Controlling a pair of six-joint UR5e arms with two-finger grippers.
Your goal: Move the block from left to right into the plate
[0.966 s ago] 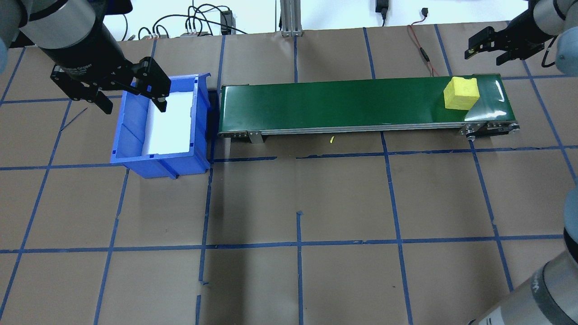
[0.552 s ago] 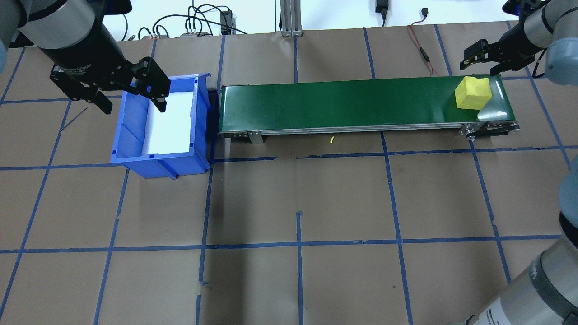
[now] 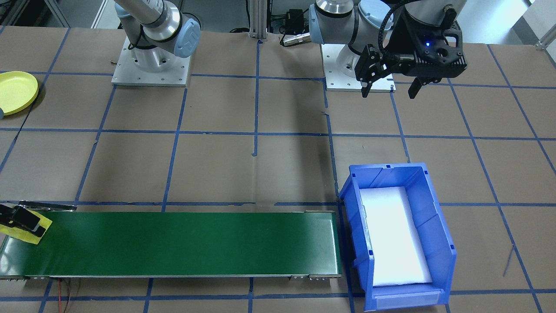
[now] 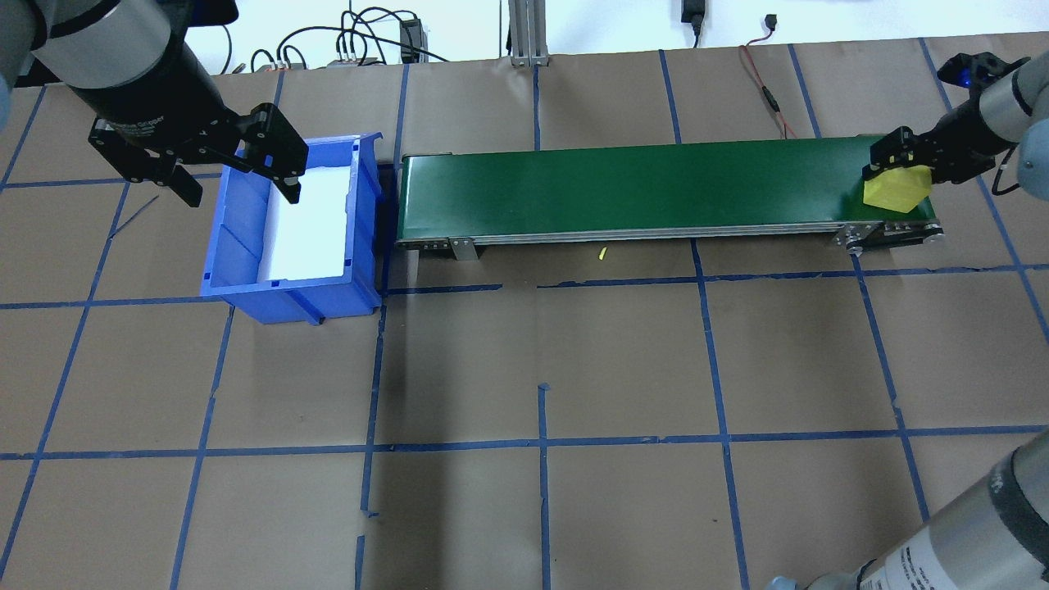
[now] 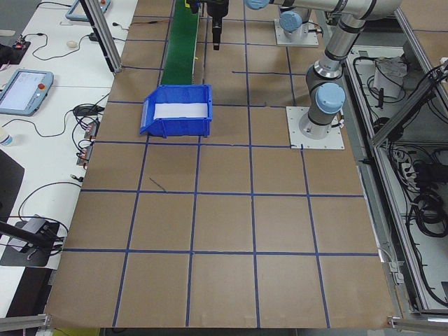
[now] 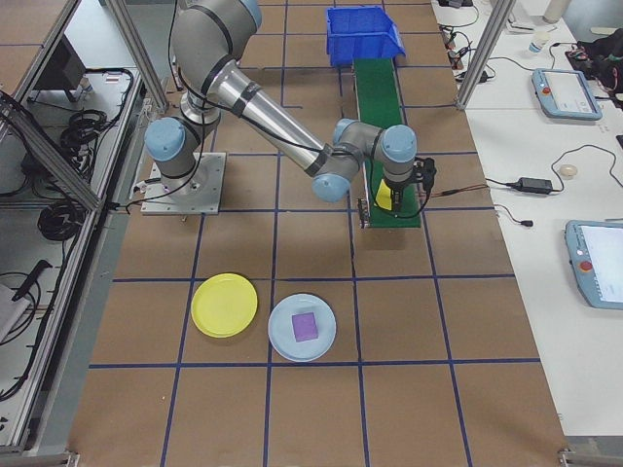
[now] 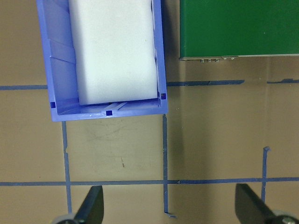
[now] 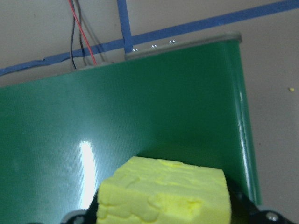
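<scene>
Up close in the right wrist view: pale yellow foam block [image 8: 163, 193], rough and pitted on top, squat, long axis running 9 to 3 across the lens. Sits right between the right gripper [image 4: 901, 160] fingers, closed in against its sides, at the 3 o'clock end of the green conveyor belt [image 4: 639, 188]. Farther off, at 9 o'clock, left gripper [image 4: 233, 168] spread wide, holding nothing, above the blue bin [image 4: 246, 254]. Yellow plate [image 6: 225, 305] on the table, well apart from the block.
</scene>
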